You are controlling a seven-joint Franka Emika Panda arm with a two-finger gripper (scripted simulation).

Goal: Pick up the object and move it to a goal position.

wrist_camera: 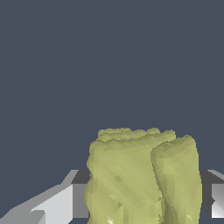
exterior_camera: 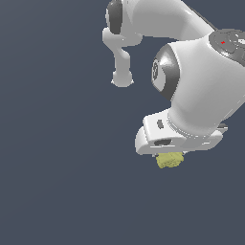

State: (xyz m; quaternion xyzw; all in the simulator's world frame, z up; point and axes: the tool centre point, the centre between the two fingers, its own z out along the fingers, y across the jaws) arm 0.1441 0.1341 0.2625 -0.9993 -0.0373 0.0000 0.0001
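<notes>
- Here the block point(exterior_camera: 170, 160) sits directly under the white gripper point(exterior_camera: 173, 154), peeking out below the hand's lower edge in the exterior view; the fingers themselves are hidden there by the hand.
- In the wrist view the block point(wrist_camera: 140, 175) fills the space between the two fingers point(wrist_camera: 52, 205), one on each side of it, and the pads look pressed against its sides, so I judge the pincer clamped on the block.
- No desk edge or corner shows in either view, only a flat dark grey ground, so I cannot tell whether the block rests on a surface or hangs clear of it.
- No goal marker is visible, so how far the carry has to go cannot be judged.
- Risk: the block is lumpy and much narrower than the gripper, so the pads may bear only on a few bumps; a quick swing could twist it in the grip or let it slide out.
- Risk: if the hold sits low on the pads, a sudden stop could shake the block free.
- Risk: if it is near the ground, moving sideways before lifting could drag it and lever it loose.
</notes>
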